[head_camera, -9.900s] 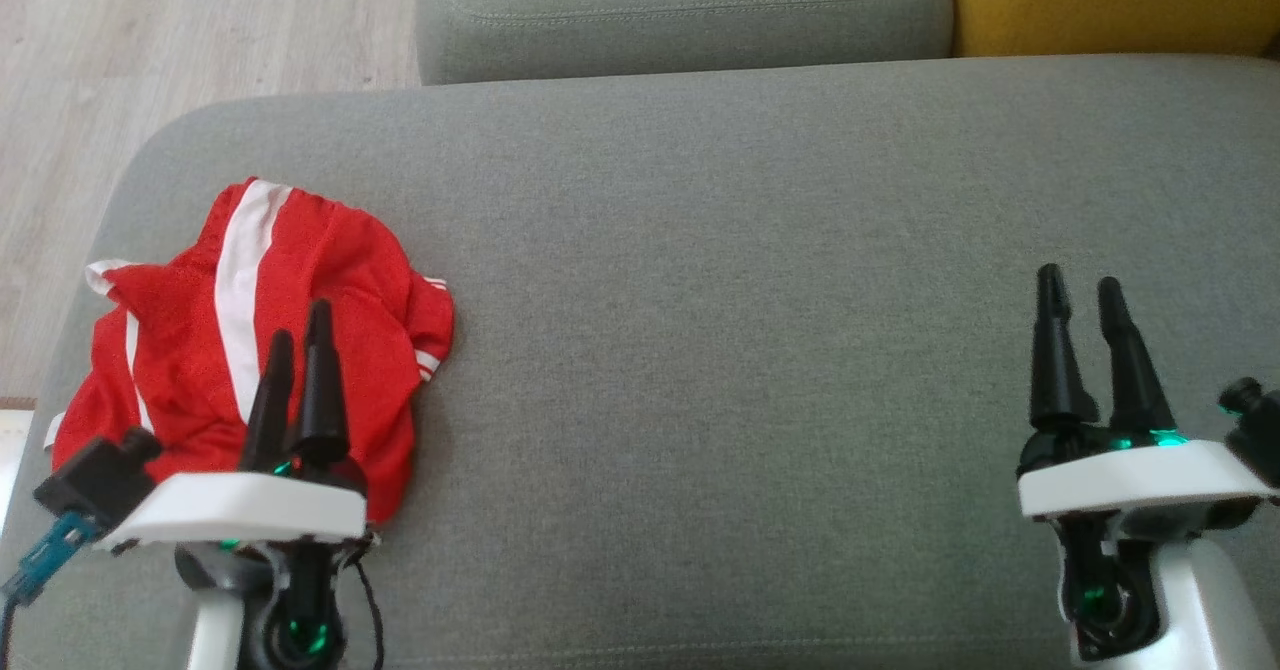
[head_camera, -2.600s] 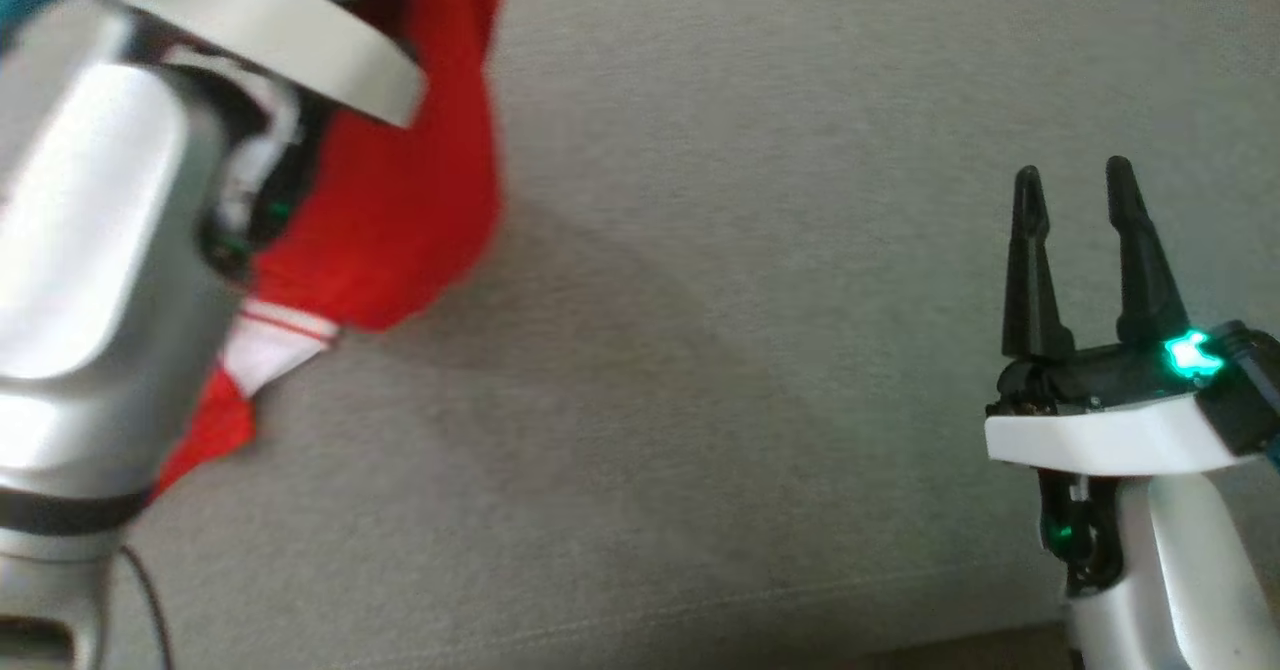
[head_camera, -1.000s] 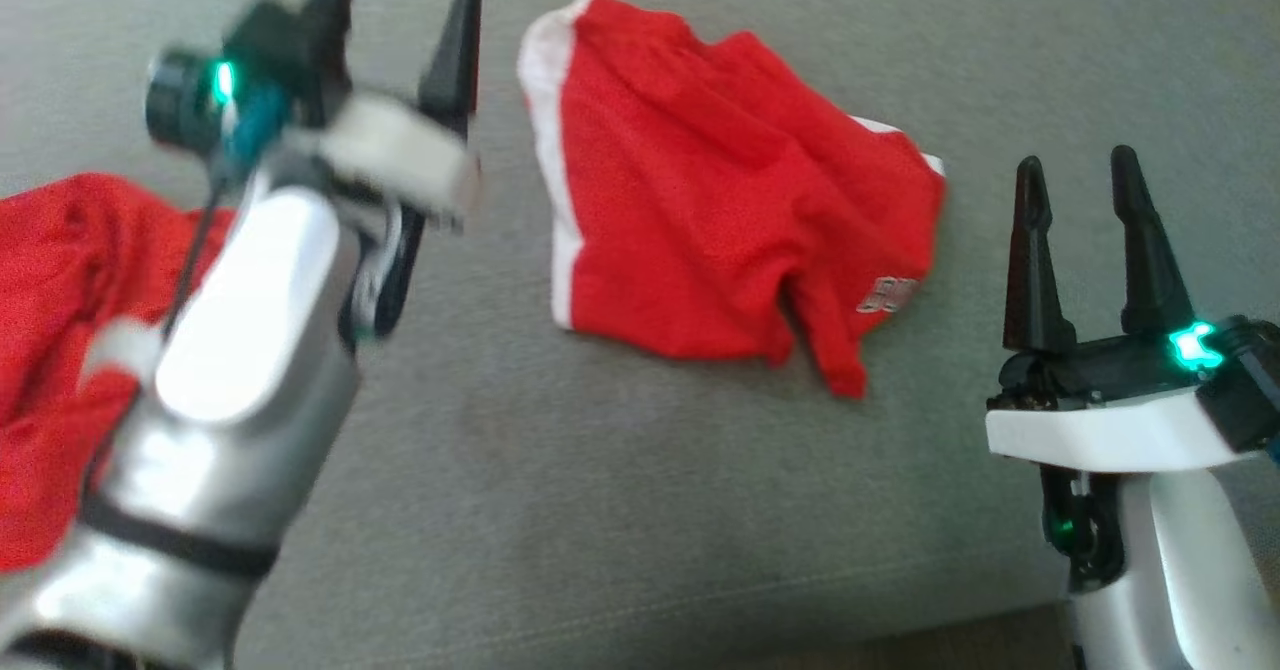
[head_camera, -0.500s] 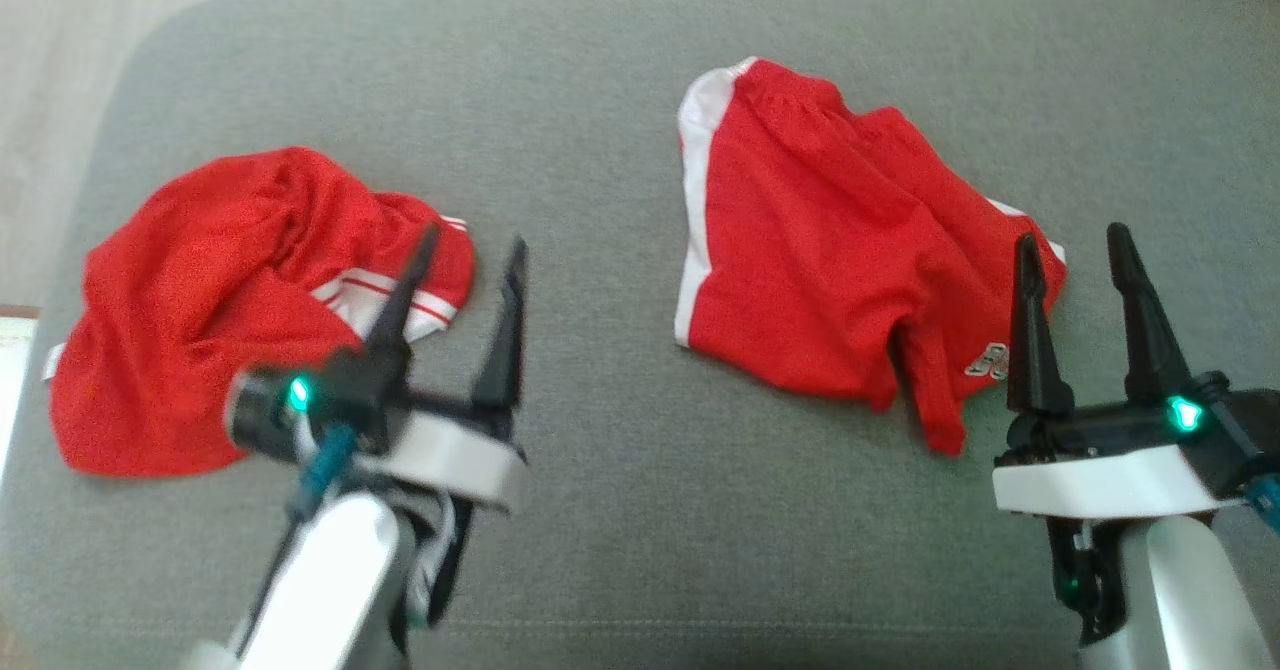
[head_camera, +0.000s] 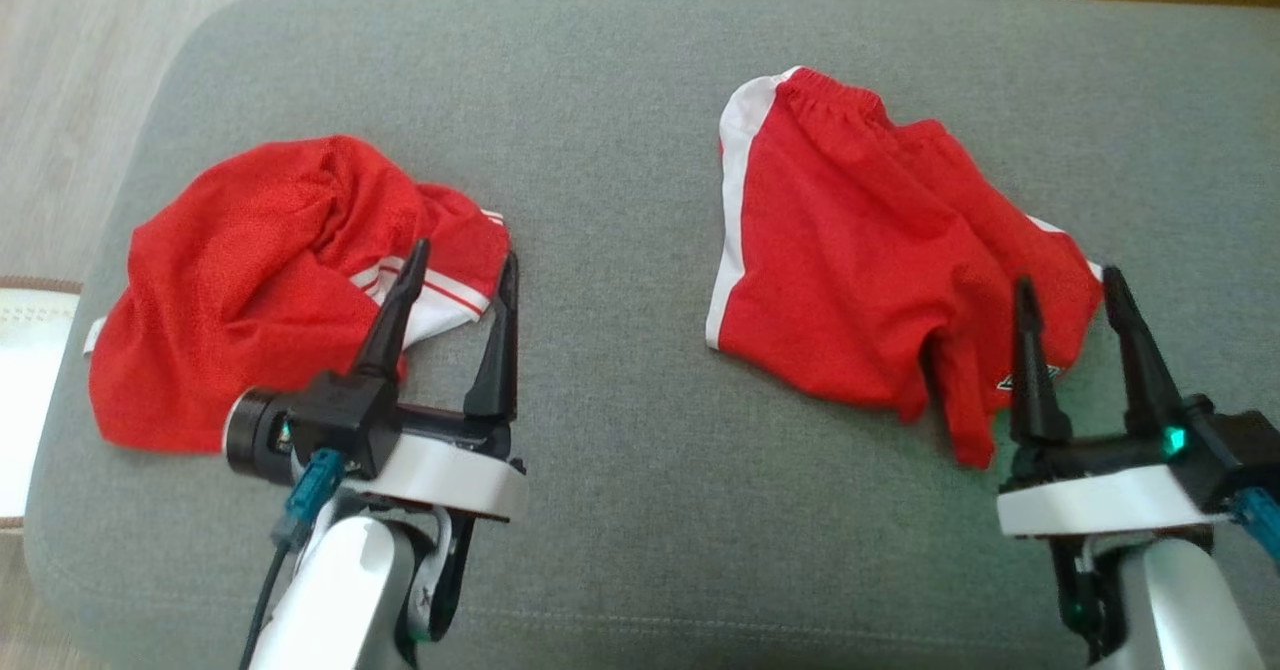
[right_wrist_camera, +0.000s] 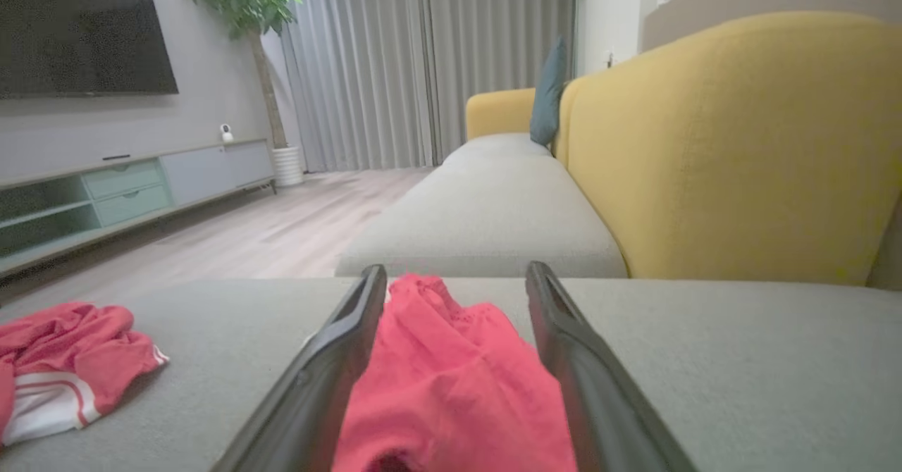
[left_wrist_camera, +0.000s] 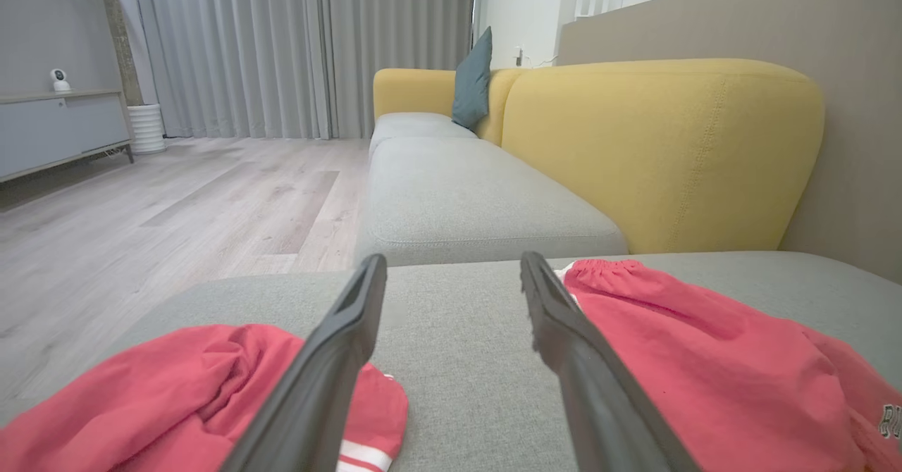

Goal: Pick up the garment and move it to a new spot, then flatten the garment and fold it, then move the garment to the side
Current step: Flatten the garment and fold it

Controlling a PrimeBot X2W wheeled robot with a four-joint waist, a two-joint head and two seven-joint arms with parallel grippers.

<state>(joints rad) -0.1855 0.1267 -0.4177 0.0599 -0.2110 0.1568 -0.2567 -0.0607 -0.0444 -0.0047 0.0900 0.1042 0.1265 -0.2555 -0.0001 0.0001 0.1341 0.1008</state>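
Ten seconds ago there was a single red heap at the 9 o'clock side of the grey sofa cushion (head_camera: pixel 600 200). Now there are two pieces. The red shorts (head_camera: pixel 860 250) (left_wrist_camera: pixel 705 359) (right_wrist_camera: pixel 451 373), with a white side stripe, lie loosely spread and rumpled at about 2 o'clock. They are well apart from the crumpled red top (head_camera: pixel 250 270) (left_wrist_camera: pixel 176 387) (right_wrist_camera: pixel 63 345), which remains at 9 o'clock.

A second ago the left arm was raised and blurred at 10 o'clock. It now sits low at 7 o'clock. The left jaws stand wide apart and hold nothing, with one of the fingers (head_camera: pixel 495 350) just beside the top's white-striped hem.

The right jaws at 4 o'clock are spread as before and also empty. One of their fingers (head_camera: pixel 1030 380) crosses the near leg of the shorts in the head view, but I cannot tell whether it touches the cloth. In the right wrist view the shorts lie between the two fingers.

Over the last half second the whole head view has slid slightly, while both garments keep their shapes.
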